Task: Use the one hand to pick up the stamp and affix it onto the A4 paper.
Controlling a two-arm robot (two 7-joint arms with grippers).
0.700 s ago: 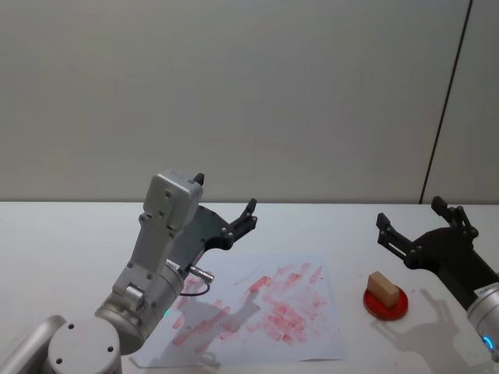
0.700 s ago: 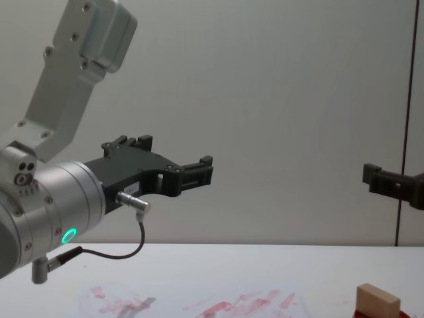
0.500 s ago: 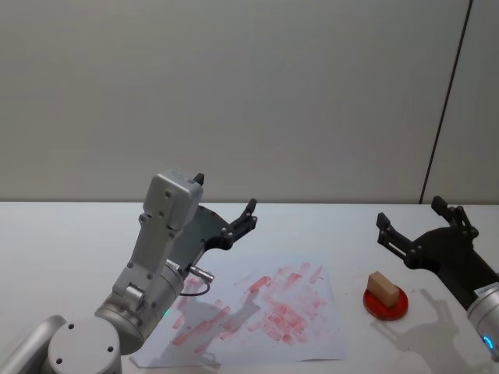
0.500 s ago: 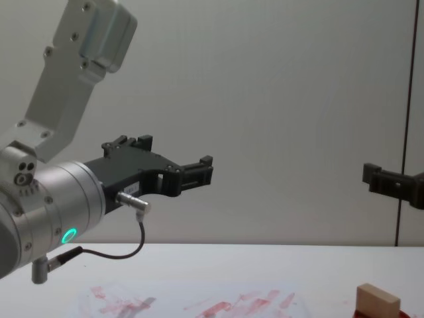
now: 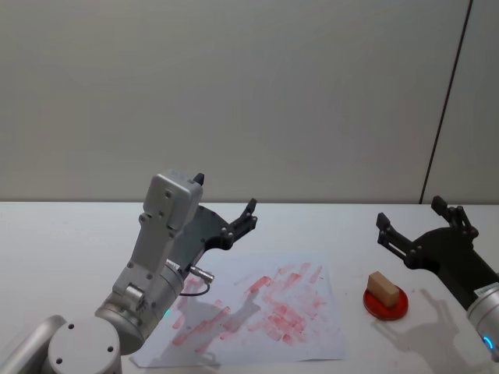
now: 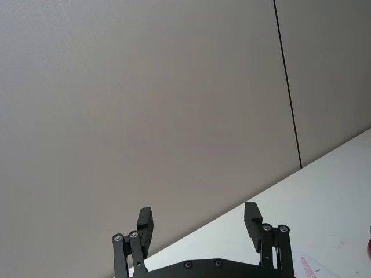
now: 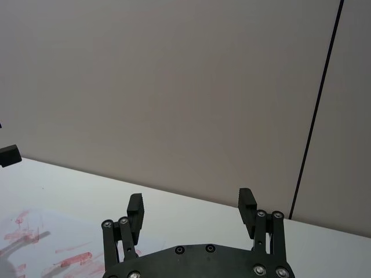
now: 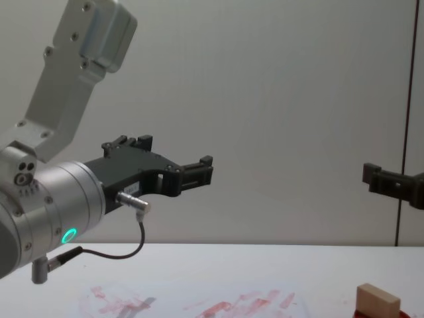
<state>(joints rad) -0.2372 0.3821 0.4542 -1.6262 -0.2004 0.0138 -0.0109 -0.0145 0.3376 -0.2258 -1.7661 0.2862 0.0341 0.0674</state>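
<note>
The stamp [image 5: 380,287], a pale wooden block, rests on a round red ink pad [image 5: 387,305] at the table's right; the chest view shows the stamp [image 8: 377,299] low on the right. The A4 paper [image 5: 257,315], smeared with red marks, lies flat in the middle. My right gripper [image 5: 410,212] hovers open just behind and to the right of the stamp, holding nothing; its wrist view shows the right gripper [image 7: 191,201] with jaws spread wide. My left gripper [image 5: 225,193] hangs open above the paper's far left corner, and its wrist view shows the left gripper [image 6: 199,215] empty too.
The white table [image 5: 62,234] stretches to a plain grey wall with a dark vertical seam [image 5: 444,117] at the right. A thin cable [image 8: 126,252] loops under the left wrist. Bare tabletop lies between the paper and the ink pad.
</note>
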